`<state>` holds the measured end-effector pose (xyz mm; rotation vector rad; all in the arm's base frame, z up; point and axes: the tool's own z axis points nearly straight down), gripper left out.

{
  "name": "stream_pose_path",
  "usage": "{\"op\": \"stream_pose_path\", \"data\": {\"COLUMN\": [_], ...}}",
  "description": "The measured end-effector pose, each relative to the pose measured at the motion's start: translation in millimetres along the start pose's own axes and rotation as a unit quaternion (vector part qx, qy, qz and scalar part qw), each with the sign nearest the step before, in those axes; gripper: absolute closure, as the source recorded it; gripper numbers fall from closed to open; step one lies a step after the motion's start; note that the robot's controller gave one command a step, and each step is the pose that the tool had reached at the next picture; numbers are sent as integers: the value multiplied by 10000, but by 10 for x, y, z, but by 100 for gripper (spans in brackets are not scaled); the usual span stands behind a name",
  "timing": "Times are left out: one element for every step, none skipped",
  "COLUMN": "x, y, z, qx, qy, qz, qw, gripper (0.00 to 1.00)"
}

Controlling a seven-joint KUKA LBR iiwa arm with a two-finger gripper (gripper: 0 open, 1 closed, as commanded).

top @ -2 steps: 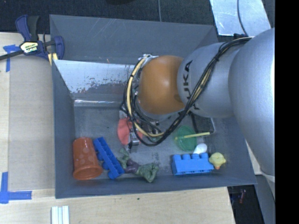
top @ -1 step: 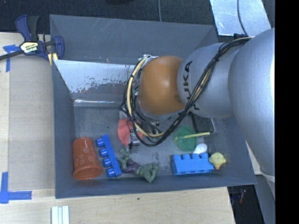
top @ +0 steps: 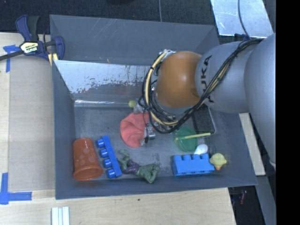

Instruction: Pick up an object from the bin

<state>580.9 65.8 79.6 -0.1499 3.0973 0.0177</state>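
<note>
Grey sheet metal forms the bin (top: 65, 125), and I am looking down onto its floor from above, with the arm (top: 243, 78) entering from the right of the camera view. An orange cover (top: 176, 78) on the wrist, wrapped with cables, hides most of what lies beneath it.

End effector (top: 149, 136): low in the middle of the floor, at the right edge of a pink lump (top: 132, 129). I cannot tell whether it touches the lump or stands just beside it. I cannot tell whether it is released or clenched, and I see nothing held in it.

Contents, counted:
- One pink lump, soft-looking and rounded, mid-floor, the item nearest the end effector.
- Two blue studded bricks: a long narrow brick (top: 108, 157) at lower left and a wider brick (top: 191, 165) at lower right.
- One orange cup (top: 86, 159), lying on its side just left of the long narrow brick, in the lower left corner.
- One dark toy figure as far as I can make out, green with a purplish middle, along the front wall between the two bricks.
- One green item (top: 186, 142) right of the end effector, with one yellow stick (top: 193, 135) across it.
- One white ball (top: 200, 149) just above the wider brick.
- One yellowish knob (top: 218, 160) at that brick's right end.
- One flat black item (top: 205, 121), partly under the arm.
</note>
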Motion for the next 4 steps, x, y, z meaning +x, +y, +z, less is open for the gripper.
{"op": "stream_pose_path", "data": {"x": [-204,-204,-238,-322], "y": [-210,-210,-330,-103], "z": [71,71,-527,-1285], "qx": [-13,-13,-13,-15], "qy": [-38,-38,-1,-3], "qz": [-264,-264,-398,-551], "qw": [9996,9996,9992,9985], "gripper": [100,100,100,100]}}
